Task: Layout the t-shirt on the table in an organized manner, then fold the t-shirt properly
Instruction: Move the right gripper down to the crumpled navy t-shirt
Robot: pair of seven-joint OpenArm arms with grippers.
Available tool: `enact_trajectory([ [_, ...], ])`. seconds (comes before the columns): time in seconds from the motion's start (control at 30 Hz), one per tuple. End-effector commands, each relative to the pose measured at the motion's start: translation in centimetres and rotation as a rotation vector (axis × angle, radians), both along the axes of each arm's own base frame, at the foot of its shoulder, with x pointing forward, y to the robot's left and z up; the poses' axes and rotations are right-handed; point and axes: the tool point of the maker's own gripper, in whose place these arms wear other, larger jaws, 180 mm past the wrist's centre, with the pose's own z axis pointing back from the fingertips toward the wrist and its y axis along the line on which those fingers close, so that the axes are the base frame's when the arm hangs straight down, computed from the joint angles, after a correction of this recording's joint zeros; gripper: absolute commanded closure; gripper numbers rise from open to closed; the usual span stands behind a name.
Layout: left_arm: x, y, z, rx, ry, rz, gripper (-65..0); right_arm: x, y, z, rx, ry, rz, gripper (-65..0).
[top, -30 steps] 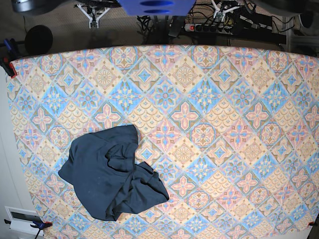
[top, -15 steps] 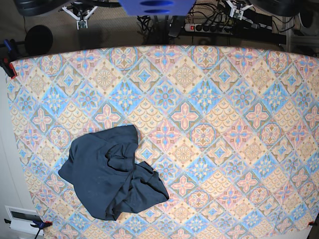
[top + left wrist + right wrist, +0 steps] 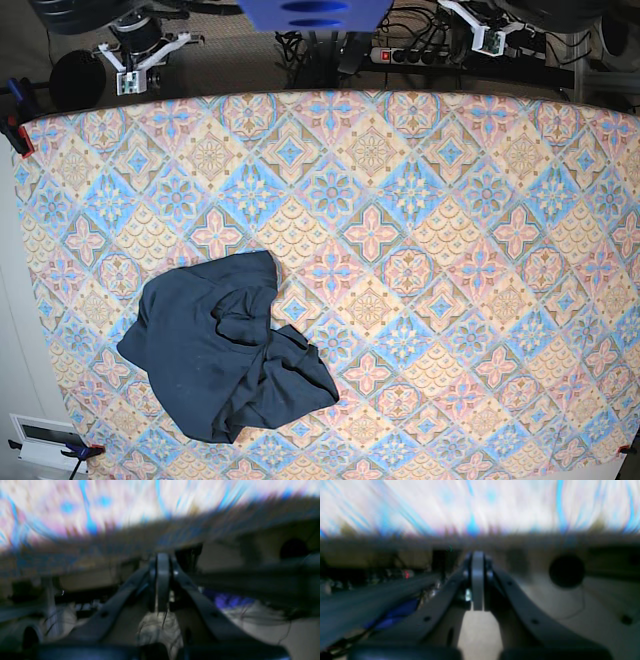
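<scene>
The dark navy t-shirt (image 3: 220, 350) lies crumpled in a heap on the near left part of the patterned table (image 3: 450, 250). No gripper touches it. My right gripper (image 3: 135, 62) hangs over the table's far left edge, well away from the shirt. My left gripper (image 3: 487, 32) is beyond the far edge at the top right. In the blurred left wrist view the left gripper (image 3: 162, 580) has its fingers pressed together with nothing between them. The right wrist view shows the right gripper (image 3: 478, 580) shut and empty too. Neither wrist view shows the t-shirt.
Behind the far edge lie a power strip (image 3: 420, 55) with cables and a black round object (image 3: 77, 78). A red clamp (image 3: 15, 130) grips the left table edge. A white box (image 3: 40, 435) sits off the near left corner.
Both arms have come further into the base view at the top, toward the table's far edge. The t-shirt has not moved.
</scene>
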Motion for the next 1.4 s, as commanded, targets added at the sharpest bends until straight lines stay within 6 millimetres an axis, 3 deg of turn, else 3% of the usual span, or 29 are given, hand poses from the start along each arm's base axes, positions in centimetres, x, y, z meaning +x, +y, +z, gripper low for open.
enact_trajectory([
  [0.0,0.5,0.1,1.1,0.004,-0.03,0.003,0.0,-0.6,-1.3,0.4,-0.039,0.01,-0.005,0.0],
  [0.1,1.3,-0.1,1.6,-0.001,-0.044,0.0,0.0,-1.0,-1.8,0.5,-0.052,0.021,-0.009,0.0],
  [0.33,3.5,-0.5,2.4,-0.012,-0.109,-0.002,0.0,3.9,-0.8,1.0,-0.037,-0.055,0.034,0.0],
  [0.57,6.2,-0.9,3.2,-0.032,-0.192,0.04,0.0,8.6,2.0,2.0,0.008,-0.152,0.102,0.0],
  [0.8,7.5,-1.3,3.6,-0.055,-0.234,0.074,0.0,12.6,4.7,3.5,0.041,-0.243,0.182,0.0],
  [0.87,7.4,-1.3,2.8,-0.051,-0.187,0.087,0.0,13.9,5.8,4.0,0.055,-0.264,0.205,-0.2],
  [1.1,10.1,-1.7,1.8,-0.056,-0.132,0.104,-0.3,19.4,8.4,6.4,0.064,-0.293,0.274,-0.4],
  [1.2,11.6,-2.0,1.9,-0.058,-0.131,0.094,-1.6,21.5,9.6,7.7,0.069,-0.336,0.303,-4.6],
  [1.3,13.8,-2.7,2.3,-0.064,-0.148,0.07,-1.7,22.8,9.9,8.2,0.071,-0.358,0.301,-13.3],
  [1.37,15.5,-2.9,2.5,-0.059,-0.142,0.06,-1.7,23.8,11.1,7.9,0.126,-0.362,0.262,-20.3],
])
